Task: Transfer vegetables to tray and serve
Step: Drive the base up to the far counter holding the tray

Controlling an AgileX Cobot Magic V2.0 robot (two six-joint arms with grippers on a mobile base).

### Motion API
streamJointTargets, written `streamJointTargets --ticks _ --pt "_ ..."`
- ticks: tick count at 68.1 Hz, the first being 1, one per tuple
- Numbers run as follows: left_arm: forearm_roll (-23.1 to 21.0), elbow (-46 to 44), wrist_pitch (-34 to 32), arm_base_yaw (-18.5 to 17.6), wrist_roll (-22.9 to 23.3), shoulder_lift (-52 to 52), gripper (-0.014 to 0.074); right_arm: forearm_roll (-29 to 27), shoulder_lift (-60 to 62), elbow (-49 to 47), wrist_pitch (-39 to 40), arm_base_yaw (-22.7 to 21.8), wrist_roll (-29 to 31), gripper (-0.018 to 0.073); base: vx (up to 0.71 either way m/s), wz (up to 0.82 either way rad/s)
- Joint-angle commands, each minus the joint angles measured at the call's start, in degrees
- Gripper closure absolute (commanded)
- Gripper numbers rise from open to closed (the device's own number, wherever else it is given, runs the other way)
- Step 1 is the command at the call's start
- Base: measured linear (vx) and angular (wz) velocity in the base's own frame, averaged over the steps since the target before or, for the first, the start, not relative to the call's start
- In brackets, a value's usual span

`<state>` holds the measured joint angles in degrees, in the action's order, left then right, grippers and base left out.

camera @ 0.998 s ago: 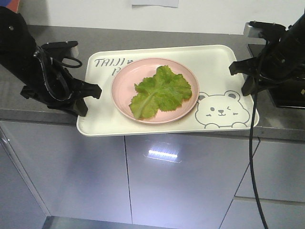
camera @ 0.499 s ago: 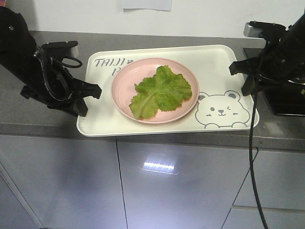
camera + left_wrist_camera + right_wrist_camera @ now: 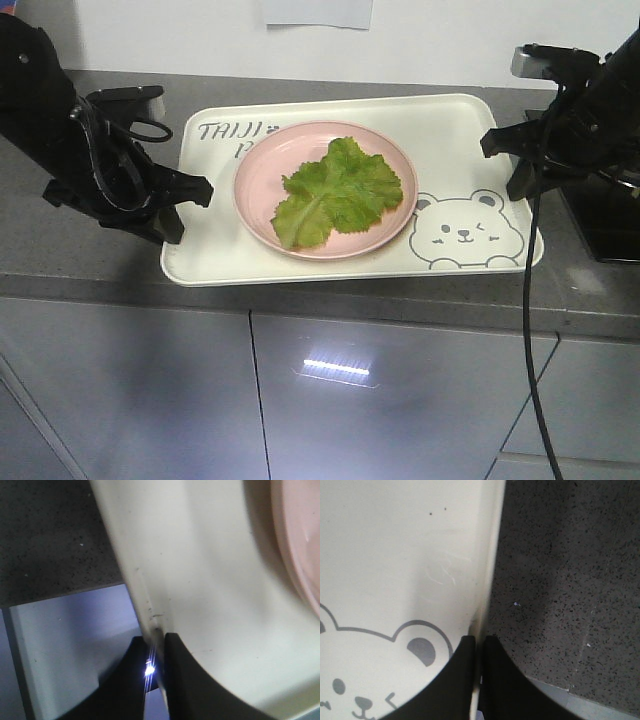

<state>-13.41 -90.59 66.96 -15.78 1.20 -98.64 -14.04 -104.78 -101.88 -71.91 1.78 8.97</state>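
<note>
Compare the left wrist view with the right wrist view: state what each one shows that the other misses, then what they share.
Only the left wrist view shows the pink plate, whose rim curves along the picture's right edge. Only the right wrist view shows the bear drawing printed on the tray. Both show a black gripper clamped on the tray's rim, the left gripper in one and the right gripper in the other, with the dark speckled counter beside the tray.
</note>
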Motion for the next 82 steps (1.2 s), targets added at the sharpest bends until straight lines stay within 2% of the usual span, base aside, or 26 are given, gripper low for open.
streamJointTargets --ticks 1,82 --pt "-5.9 -2.3 -2.9 -1.2 -1.8 3.3 0.0602 -6.2 3.3 -1.5 -1.6 0.9 1.4 0.0565 0.06 0.04" --pt "-5.9 -2.3 -2.9 -1.2 -1.8 3.3 0.0602 -6.2 3.3 -1.5 -1.6 0.9 1.4 0.0565 0.07 0.00"
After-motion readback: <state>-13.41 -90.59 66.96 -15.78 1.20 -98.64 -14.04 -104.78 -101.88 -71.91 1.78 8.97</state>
